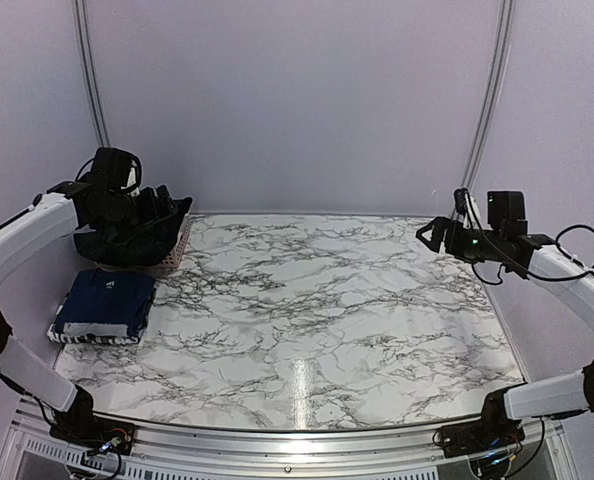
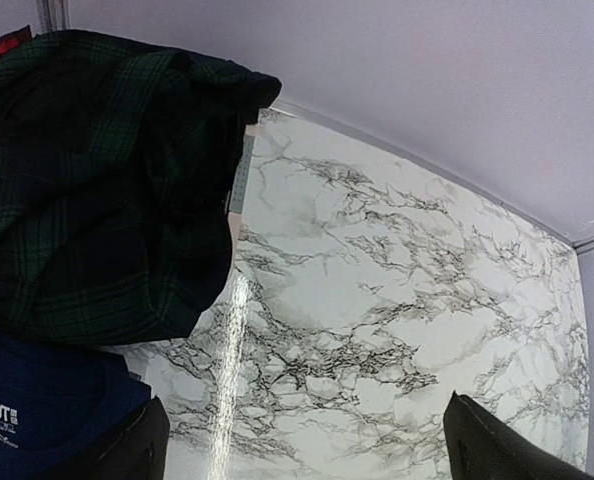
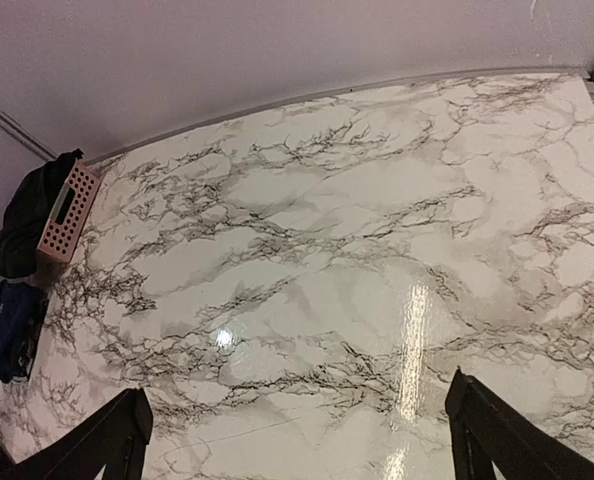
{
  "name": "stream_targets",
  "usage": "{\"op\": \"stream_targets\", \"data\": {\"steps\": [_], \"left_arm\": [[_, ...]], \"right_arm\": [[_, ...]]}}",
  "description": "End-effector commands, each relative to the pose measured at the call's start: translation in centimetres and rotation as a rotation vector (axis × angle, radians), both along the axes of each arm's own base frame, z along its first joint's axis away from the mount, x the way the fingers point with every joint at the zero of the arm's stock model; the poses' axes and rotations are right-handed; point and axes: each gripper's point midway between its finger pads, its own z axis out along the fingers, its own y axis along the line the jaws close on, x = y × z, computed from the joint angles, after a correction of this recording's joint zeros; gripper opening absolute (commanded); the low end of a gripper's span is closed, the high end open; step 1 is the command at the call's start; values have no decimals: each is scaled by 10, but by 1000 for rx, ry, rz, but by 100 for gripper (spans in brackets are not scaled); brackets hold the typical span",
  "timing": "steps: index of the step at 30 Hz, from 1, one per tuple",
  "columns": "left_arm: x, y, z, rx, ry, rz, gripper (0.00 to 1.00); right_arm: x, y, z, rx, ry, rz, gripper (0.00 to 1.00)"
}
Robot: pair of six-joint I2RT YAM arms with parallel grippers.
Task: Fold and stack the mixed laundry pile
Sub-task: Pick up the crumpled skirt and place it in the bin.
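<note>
The left gripper (image 1: pixel 163 206) is hanging with its 2 fingers spread wide and nothing between them, above the far left corner of the white marble-patterned table (image 1: pixel 327 300). Just below it and to its left, a dark green plaid garment (image 2: pixel 97 180) is lying crumpled over a pink plastic lattice basket (image 1: pixel 178 250), spilling across the basket's rim. Whether the gripper is touching the cloth cannot be told from the top view; in the left wrist view both fingers are showing clear of it. A sliver of red-and-black checked cloth (image 2: pixel 2 48) is peeking out behind the plaid garment. Nearer the arm's base than the gripper, a folded navy blue garment (image 1: pixel 107 302) with a small white label is lying on top of a folded black-and-white striped garment (image 1: pixel 89 338), forming a stack of 2 beside the basket.

The right gripper (image 1: pixel 433 233) is hovering high over the table's right side, its fingers also standing wide and holding nothing, with all the laundry well apart on its far left.
</note>
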Motion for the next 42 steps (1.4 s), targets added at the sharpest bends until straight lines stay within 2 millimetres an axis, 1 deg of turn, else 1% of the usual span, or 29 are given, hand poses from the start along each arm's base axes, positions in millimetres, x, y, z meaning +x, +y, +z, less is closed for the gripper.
{"op": "stream_targets", "data": {"steps": [1, 3, 5, 8, 10, 12, 14, 15, 17, 18, 21, 23, 26, 29, 34, 38, 39, 42], "left_arm": [[0, 9, -7, -9, 47, 16, 99], [8, 23, 0, -16, 39, 46, 99], [20, 42, 4, 0, 49, 91, 99], [41, 68, 9, 5, 72, 146, 99], [55, 85, 14, 0, 71, 180, 99], [69, 102, 17, 16, 67, 222, 99], [81, 133, 20, 43, 66, 295, 99], [87, 145, 19, 59, 66, 322, 99], [98, 163, 17, 80, 67, 346, 99], [105, 170, 9, 95, 79, 347, 99], [122, 186, -4, 162, 96, 351, 99], [135, 191, -11, 187, 101, 333, 99], [145, 198, -37, 244, 155, 326, 99], [148, 203, -71, 277, 224, 314, 99], [148, 194, -123, 294, 325, 258, 99], [144, 189, -149, 325, 385, 223, 98], [144, 187, -154, 322, 394, 213, 94], [144, 177, -158, 284, 397, 168, 71]], "right_arm": [[-3, -1, 11, 17, -24, -13, 99], [0, -6, 18, 15, -26, -47, 99], [6, -13, 22, 11, -10, -101, 99], [13, -22, 16, -29, 56, -154, 99], [17, -24, 11, -57, 89, -152, 98], [19, -23, 16, -77, 66, -130, 98], [18, -23, 27, -70, 23, -135, 98], [17, -22, 32, -60, -2, -131, 99], [14, -22, 41, -49, -32, -133, 98], [12, -22, 44, -47, -36, -130, 99], [10, -17, 46, -42, -19, -104, 99], [10, -14, 44, -41, 4, -83, 98], [11, -13, 39, -53, 39, -74, 99], [12, -11, 36, -41, 61, -68, 99], [12, -10, 33, -27, 79, -72, 99], [13, -10, 31, -22, 88, -73, 99], [13, -10, 31, -22, 89, -74, 99], [14, -9, 29, -22, 93, -67, 99]]}}
